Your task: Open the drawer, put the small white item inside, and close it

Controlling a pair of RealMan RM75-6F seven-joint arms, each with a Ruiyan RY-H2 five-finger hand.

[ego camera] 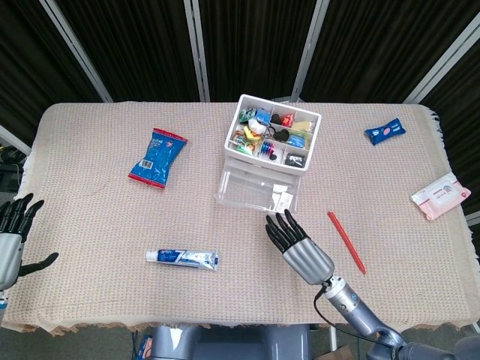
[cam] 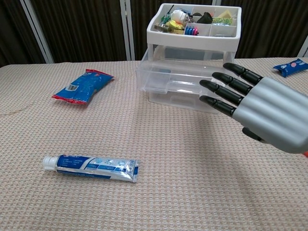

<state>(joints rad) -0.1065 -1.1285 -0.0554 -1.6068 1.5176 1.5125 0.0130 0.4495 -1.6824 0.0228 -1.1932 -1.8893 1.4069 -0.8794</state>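
A clear plastic drawer unit [ego camera: 259, 187] with a white tray of small items on top stands at the table's middle back. Its upper drawer [cam: 178, 79] is pulled out toward me. In the head view a white label shows on that drawer's front, at the right; the chest view hides it behind my fingers. My right hand [ego camera: 300, 247] hovers flat just in front of the drawer, fingers [cam: 224, 91] spread and pointing at the drawer front, holding nothing. My left hand [ego camera: 11, 236] stays at the table's left edge, fingers apart and empty.
A toothpaste tube [ego camera: 182, 258] lies front left and a blue snack bag [ego camera: 157, 156] further back left. Right of my right hand lies a red stick [ego camera: 346, 241]. At the right side are a blue wrapper [ego camera: 385, 131] and a pink-white packet [ego camera: 439, 196].
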